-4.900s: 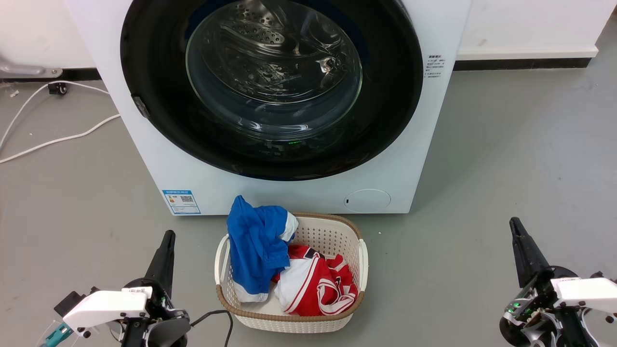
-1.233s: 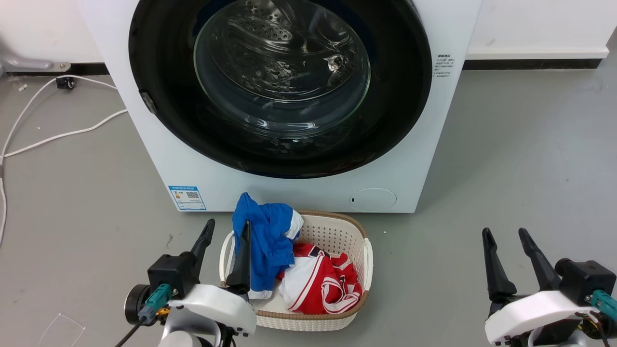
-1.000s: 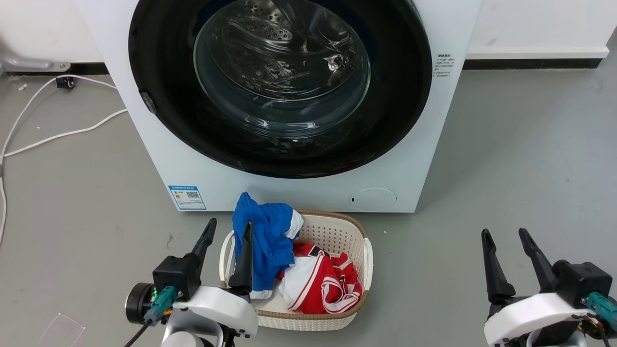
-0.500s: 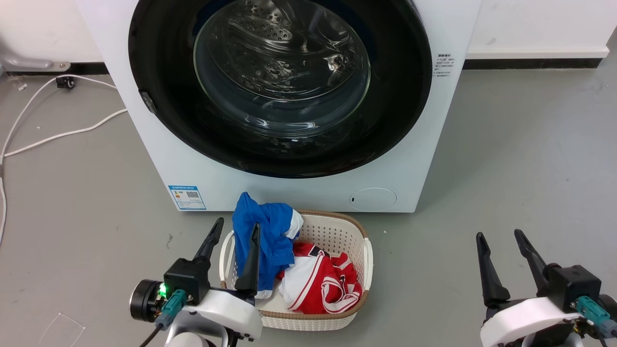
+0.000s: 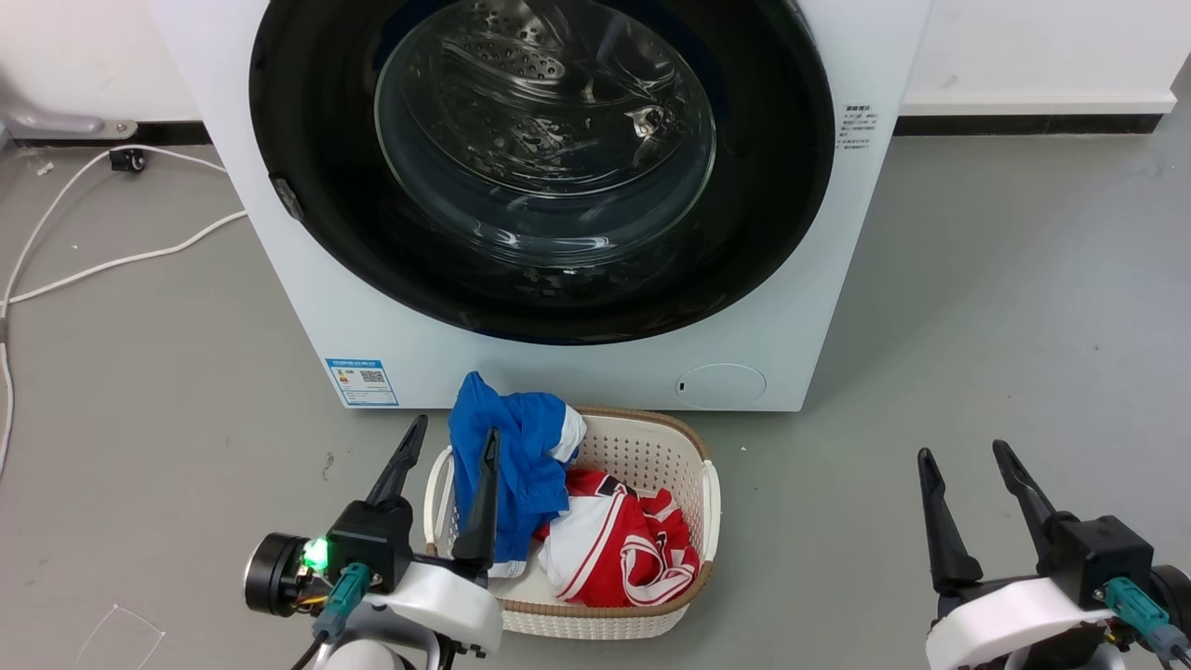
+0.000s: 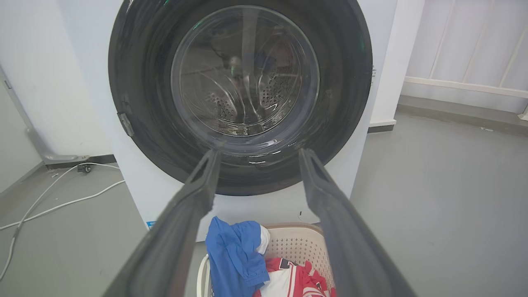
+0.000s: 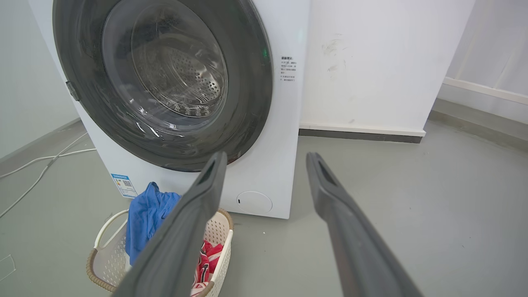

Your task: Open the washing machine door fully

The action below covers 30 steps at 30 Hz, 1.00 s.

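The washing machine [image 5: 307,316] stands on the floor [image 5: 977,307] ahead of me with its back to the wall. The washing machine door [image 5: 544,167] is closed and lies flush in the white front. Through its glass bowl I see the perforated steel drum. A small grey tab [image 5: 287,197] sits on the door's left rim. Low on the front are a blue sticker [image 5: 362,381] at the left and a round cap [image 5: 720,384] at the right.

A laundry basket [image 5: 707,493] sits on the floor just before the machine's lower edge. A blue garment [image 5: 507,465] hangs over its left rim, and a red-and-white garment [image 5: 614,549] lies inside. A white cable [image 5: 112,265] trails over the floor to the machine's left.

My left claw [image 5: 455,430] is by the basket's left rim. Its fingers are parted, hold nothing and point at the door. My right claw [image 5: 961,452] is over bare floor, well apart from the basket to the right. It is likewise spread and empty. Neither claw touches the door.
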{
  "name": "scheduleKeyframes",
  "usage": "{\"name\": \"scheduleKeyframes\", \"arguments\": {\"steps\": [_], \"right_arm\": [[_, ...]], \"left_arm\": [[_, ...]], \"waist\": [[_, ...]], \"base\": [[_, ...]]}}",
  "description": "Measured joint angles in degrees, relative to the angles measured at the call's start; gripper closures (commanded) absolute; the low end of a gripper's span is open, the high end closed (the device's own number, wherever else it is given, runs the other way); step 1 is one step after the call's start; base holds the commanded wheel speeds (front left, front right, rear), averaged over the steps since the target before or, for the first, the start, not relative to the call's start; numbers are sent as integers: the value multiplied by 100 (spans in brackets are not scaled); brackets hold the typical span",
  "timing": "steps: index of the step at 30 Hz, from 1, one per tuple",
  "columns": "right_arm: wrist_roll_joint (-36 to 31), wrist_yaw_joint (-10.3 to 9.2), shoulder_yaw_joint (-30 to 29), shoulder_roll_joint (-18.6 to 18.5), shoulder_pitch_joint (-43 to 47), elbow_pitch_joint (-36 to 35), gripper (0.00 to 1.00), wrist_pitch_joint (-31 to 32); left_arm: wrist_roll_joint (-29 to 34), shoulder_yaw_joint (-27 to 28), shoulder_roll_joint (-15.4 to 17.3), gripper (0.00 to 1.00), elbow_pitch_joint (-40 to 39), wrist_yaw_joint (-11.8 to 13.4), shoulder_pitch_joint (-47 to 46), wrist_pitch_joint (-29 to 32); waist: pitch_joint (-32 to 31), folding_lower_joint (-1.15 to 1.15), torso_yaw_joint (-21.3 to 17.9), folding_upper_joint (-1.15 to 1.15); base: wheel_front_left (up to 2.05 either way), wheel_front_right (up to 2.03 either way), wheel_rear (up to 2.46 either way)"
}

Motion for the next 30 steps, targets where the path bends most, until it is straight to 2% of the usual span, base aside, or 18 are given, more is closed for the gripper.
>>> {"name": "scheduleKeyframes", "arguments": {"steps": [22, 23, 24, 25, 30], "right_arm": [[316, 0, 5, 1, -5, 204, 0, -105], [409, 0, 10, 1, -8, 231, 22, -62], [455, 0, 14, 2, -8, 247, 69, -58], [475, 0, 25, 2, -10, 248, 100, -57], [700, 0, 49, 2, -54, 271, 100, -15]], "left_arm": [[-11, 174, -93, 0, 171, -151, 1, -24], [-11, 176, -94, 0, 171, -152, 1, -24], [-11, 178, -96, 0, 175, -152, 1, -24], [-11, 183, -97, 0, 176, -160, 1, -24], [-14, 203, -102, 0, 188, -168, 1, -24]], "waist": [[-42, 0, -4, 0], [-43, 0, -4, 0], [-45, 0, -4, 0], [-45, 0, -4, 0], [-45, 0, -8, 0]], "base": [[0, 0, 0], [0, 0, 0], [0, 0, 0], [0, 0, 0], [0, 0, 0]]}}
